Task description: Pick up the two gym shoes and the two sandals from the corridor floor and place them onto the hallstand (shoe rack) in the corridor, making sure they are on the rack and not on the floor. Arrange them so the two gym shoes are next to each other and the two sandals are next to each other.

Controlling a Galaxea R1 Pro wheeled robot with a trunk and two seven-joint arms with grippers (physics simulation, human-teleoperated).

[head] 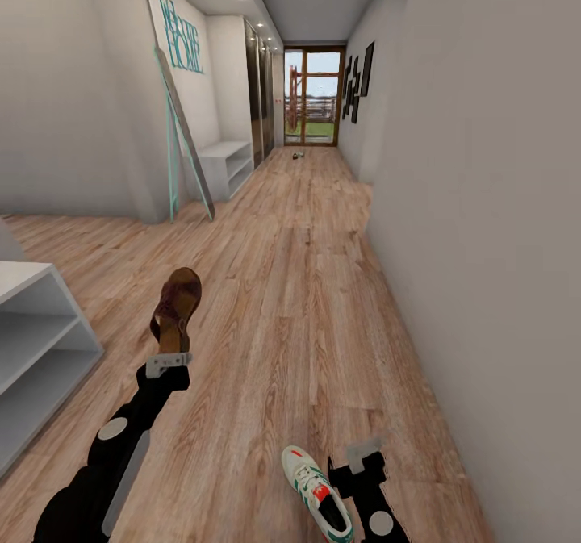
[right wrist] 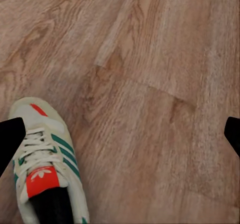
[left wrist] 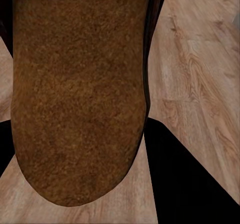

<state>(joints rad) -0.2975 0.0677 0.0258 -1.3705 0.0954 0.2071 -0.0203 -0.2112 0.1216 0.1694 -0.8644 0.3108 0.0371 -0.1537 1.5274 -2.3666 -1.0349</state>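
Your left claw (head: 169,361) gripped one flat brown leather sandal (head: 177,307), its long axis roughly level, toe forward. Your right claw (head: 363,453) stood apart beside one white green-striped gym shoe (head: 316,490), which lay along the wood-plank corridor floor (head: 298,285), toe pointing down the corridor away from you.

Head cam: high up, looks fwd and down along the corridor floor (head: 307,285) toward a far glass door (head: 313,97), both arms low in the foreground. Left wrist cam: v. close behind the sandal (left wrist: 80,94), its brown sole covers most of the frame; head cam shares it (head: 177,309). Right wrist cam: near the planks, aimed down, gym shoe (right wrist: 45,164) at frame edge; shared w/ head cam (head: 316,490).
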